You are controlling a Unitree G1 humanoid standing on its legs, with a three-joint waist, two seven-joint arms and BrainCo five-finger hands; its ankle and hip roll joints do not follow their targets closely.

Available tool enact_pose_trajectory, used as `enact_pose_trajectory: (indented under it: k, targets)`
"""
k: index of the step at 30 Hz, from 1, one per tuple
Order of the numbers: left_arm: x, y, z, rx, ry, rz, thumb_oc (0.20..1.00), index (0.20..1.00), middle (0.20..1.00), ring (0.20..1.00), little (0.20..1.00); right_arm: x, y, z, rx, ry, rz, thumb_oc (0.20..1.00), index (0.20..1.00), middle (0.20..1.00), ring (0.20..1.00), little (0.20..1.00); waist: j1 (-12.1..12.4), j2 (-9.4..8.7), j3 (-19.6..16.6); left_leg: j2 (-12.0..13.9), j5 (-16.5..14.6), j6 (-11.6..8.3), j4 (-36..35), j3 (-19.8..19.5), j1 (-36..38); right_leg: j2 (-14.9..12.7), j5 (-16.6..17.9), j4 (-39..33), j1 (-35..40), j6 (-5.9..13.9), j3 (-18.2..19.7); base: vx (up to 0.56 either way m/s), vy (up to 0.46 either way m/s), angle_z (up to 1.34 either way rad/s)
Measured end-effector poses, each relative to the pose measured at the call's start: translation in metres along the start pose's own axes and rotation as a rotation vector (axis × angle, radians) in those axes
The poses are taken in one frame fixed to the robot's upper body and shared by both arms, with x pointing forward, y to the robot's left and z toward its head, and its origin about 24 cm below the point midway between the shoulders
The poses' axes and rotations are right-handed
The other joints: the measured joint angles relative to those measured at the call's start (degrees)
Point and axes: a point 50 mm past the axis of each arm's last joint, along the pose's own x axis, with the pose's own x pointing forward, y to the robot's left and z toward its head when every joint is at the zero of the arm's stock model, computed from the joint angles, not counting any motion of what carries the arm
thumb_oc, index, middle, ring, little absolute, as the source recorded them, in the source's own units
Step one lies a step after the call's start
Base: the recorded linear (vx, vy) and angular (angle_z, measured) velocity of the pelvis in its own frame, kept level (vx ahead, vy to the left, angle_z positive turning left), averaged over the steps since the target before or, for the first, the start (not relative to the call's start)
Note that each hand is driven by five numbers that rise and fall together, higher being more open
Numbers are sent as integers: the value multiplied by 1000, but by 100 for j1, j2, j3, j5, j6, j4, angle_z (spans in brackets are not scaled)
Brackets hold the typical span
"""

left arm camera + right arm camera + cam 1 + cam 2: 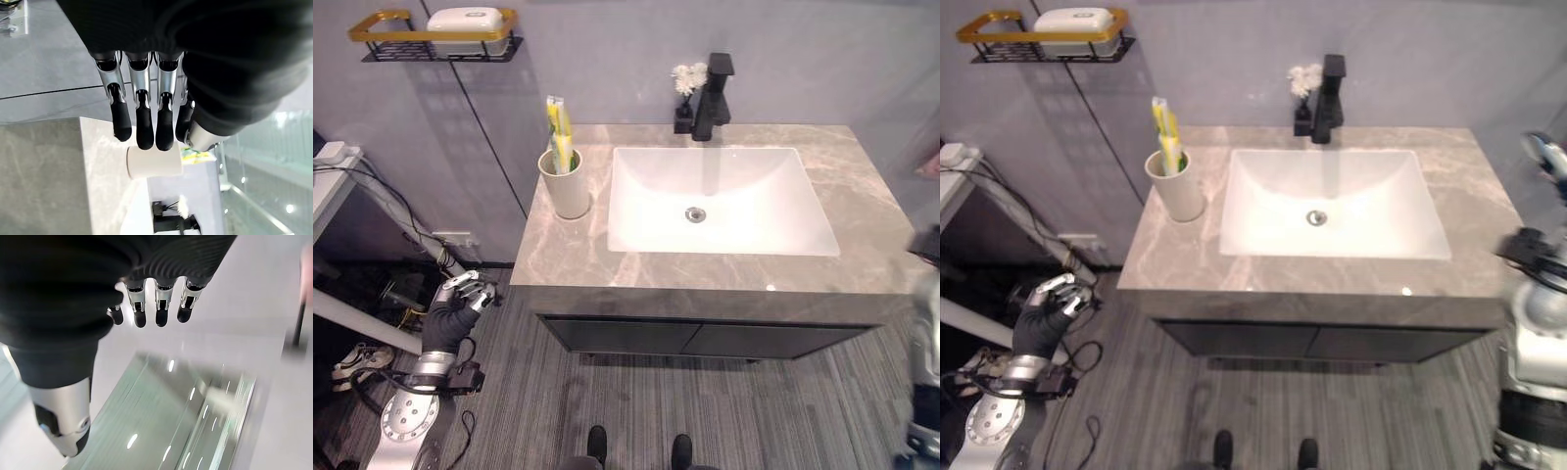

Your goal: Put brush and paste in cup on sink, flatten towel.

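I see a black faucet (713, 96) beside small white flowers (687, 78), and a soap dish (468, 22) on a gold-rimmed wall shelf (382, 23).

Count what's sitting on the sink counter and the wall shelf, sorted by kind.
Cups: 1, the white cup holding the yellow-green brush and paste
Faucets: 1, black faucet
Flower vases: 1, small flower vase
Soap boxes: 1, white box on the wall shelf
Total: 4

On the table (862, 186), the cup (566, 183) stood left of the sink (719, 201), brush and paste (559, 134) upright inside it. The faucet (713, 96) stood behind the sink. My left robot hand (458, 299) hung just off the table's left front corner, above the level of its top.
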Motion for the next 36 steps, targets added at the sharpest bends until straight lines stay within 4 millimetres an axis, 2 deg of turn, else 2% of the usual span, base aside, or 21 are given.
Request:
enact_pose_trajectory:
  k: [3, 5, 6, 8, 9, 12, 14, 16, 17, 18, 19, 21, 22, 23, 25, 26, 27, 28, 29, 33, 36]
  targets:
    - [-4, 6, -12, 30, 58, 31, 200, 200, 200, 200, 200, 0, -27, -3, -81, 5, -130, 1000, 1000, 1000, 1000, 1000, -154, 87, -54, 8, -40, -8, -1, 181, -15, -1, 26, 0, -86, 13, 159, 25, -10, -27]
    - [-4, 6, -14, 28, 66, 32, 200, 200, 200, 200, 200, -4, -38, -3, -126, 5, -170, 1000, 1000, 1000, 1000, 1000, -293, 127, -81, 8, -40, 1, -1, 194, -12, -1, 34, 0, -91, 9, 172, 14, -11, -17]
    - [-5, 8, -16, 27, 72, 45, 200, 200, 200, 200, 200, -9, -52, -5, -198, 9, -221, 1000, 1000, 1000, 1000, 1000, -332, 149, -119, 13, -56, 13, -2, 232, -22, 1, 25, -1, -126, 21, 215, -9, -6, -17]
    - [-8, 10, -19, -1, 77, 87, 200, 200, 200, 200, 200, -20, -66, -14, -212, 55, -337, 1000, 1000, 1000, 1000, 1000, -427, 174, -147, 16, -70, 20, 0, 329, -63, 5, 29, -1, -231, 30, 307, -5, -21, -22]
    - [-9, 9, -22, -19, 90, 106, 200, 200, 200, 200, 200, -33, -73, -25, -221, 120, -393, 1000, 1000, 1000, 1000, 1000, -499, 211, -162, 13, -71, 23, 0, 351, -106, 1, 42, 1, -284, 34, 326, 25, -35, -16]
    - [-10, 8, -32, -71, 132, 134, 200, 200, 200, 200, 200, -84, -94, -65, -240, 375, -552, 1000, 1000, 1000, 1000, 1000, -550, 248, -203, 22, -73, 26, 0, 447, -182, 7, 66, -1, -384, 35, 408, 26, -19, -14]
    - [-10, 10, -32, -57, 143, 133, 200, 200, 200, 200, 200, -130, -119, -90, -368, 582, -615, 1000, 1000, 1000, 1000, 1000, -571, 316, -213, 10, -73, 26, 0, 448, -195, -4, 74, 1, -401, 38, 402, -20, -1, 0]
    - [-9, 16, -32, -19, 156, 123, 200, 200, 200, 200, 200, -202, -155, -120, -593, 929, -695, 1000, 1000, 1000, 1000, 1000, -553, 337, -212, 14, -72, 27, 0, 457, -235, 0, 73, -1, -468, 45, 411, -60, 0, -2]
    - [-9, 21, -35, 7, 179, 124, 200, 200, 200, 200, 200, -227, -166, -124, -658, 1052, -734, 1000, 1000, 1000, 1000, 1000, -553, 381, -214, 13, -71, 28, -1, 462, -302, -3, 71, -1, -535, 59, 418, -48, -8, -6]
    - [-12, 23, -37, 17, 195, 132, 200, 200, 200, 200, 200, -239, -169, -123, -662, 1102, -764, 1000, 1000, 1000, 1000, 1000, -575, 426, -193, 9, -69, 29, -1, 491, -340, -10, 83, -2, -590, 74, 444, -41, -23, -20]
    - [-15, 16, -43, 18, 225, 100, 200, 200, 200, 200, 200, -312, -173, -122, -700, 1443, -879, 1000, 1000, 1000, 1000, 1000, -529, 462, -101, 19, -65, 27, -7, 560, -412, -21, 105, -2, -680, 92, 440, -19, -17, -18]
    - [-14, 11, -43, 11, 224, 82, 200, 200, 200, 200, 200, -330, -166, -122, -622, 1546, -909, 1000, 1000, 1000, 1000, 1000, -523, 491, -64, 14, -67, 26, -25, 538, -414, -23, 105, -2, -672, 91, 416, -14, -29, -4]
    - [-14, 10, -42, 10, 223, 77, 200, 200, 200, 200, 200, -328, -162, -124, -537, 1538, -946, 1000, 1000, 1000, 1000, 1000, -534, 523, -32, 6, -70, 28, -25, 540, -416, -29, 107, -2, -673, 91, 419, -32, -54, 2]
    - [-12, 9, -42, 5, 220, 68, 200, 200, 200, 200, 200, -335, -157, -124, -551, 1581, -835, 1000, 1000, 1000, 1000, 1000, -503, 555, 2, 6, -67, 29, -25, 538, -424, -33, 105, -3, -691, 92, 412, -17, -73, 1]
    - [-2, 0, -38, -4, 190, 22, 200, 200, 200, 200, 200, -353, -156, -121, -702, 1743, -407, 1000, 1000, 1000, 1000, 1000, -367, 536, 28, 21, -54, 12, 1, 520, -460, -21, 97, -2, -729, 82, 390, -5, -44, 7]
    - [1, -2, -36, -10, 182, 3, 200, 200, 200, 200, 200, -366, -140, -123, -689, 1864, -191, 1000, 1000, 1000, 1000, 1000, -324, 556, 27, 23, -38, -4, 1, 483, -565, -11, 138, -1, -799, 23, 356, 2, -52, 8]
    - [1, -3, -36, -11, 182, -1, 200, 200, 200, 200, 200, -368, -136, -124, -687, 1880, -126, 1000, 1000, 1000, 1000, 1000, -323, 566, 26, 23, -37, -3, 1, 483, -592, -12, 142, -2, -826, 19, 354, 18, -52, 7]
    - [4, -3, -33, -5, 169, -18, 200, 200, 200, 200, 200, -371, -125, -127, -728, 1880, 119, 1000, 1000, 1000, 1000, 1000, -283, 586, 59, 24, -30, 6, 1, 479, -610, -10, 149, -1, -836, 12, 341, 33, -40, 3]
    - [5, -2, -32, 2, 170, -26, 200, 200, 200, 200, 200, -372, -117, -129, -737, 1871, 248, 1000, 1000, 1000, 1000, 1000, -279, 586, 62, 23, -30, 5, 1, 467, -613, -11, 151, 2, -831, 11, 317, 37, -45, 6]
    - [15, -3, -25, 9, 133, -39, 200, 200, 200, 200, 200, -370, -86, -137, -709, 1811, 557, 1000, 1000, 1000, 1000, 1000, -266, 558, 81, 31, -29, 5, 2, 442, -576, -7, 143, -1, -759, 18, 255, 41, -34, 7]
    - [20, -3, -23, 10, 120, -39, 200, 200, 200, 200, 200, -366, -72, -141, -672, 1780, 596, 1000, 1000, 1000, 1000, 1000, -270, 538, 94, 30, -27, 4, 1, 447, -560, -10, 145, -2, -751, 18, 264, 29, -20, -1]
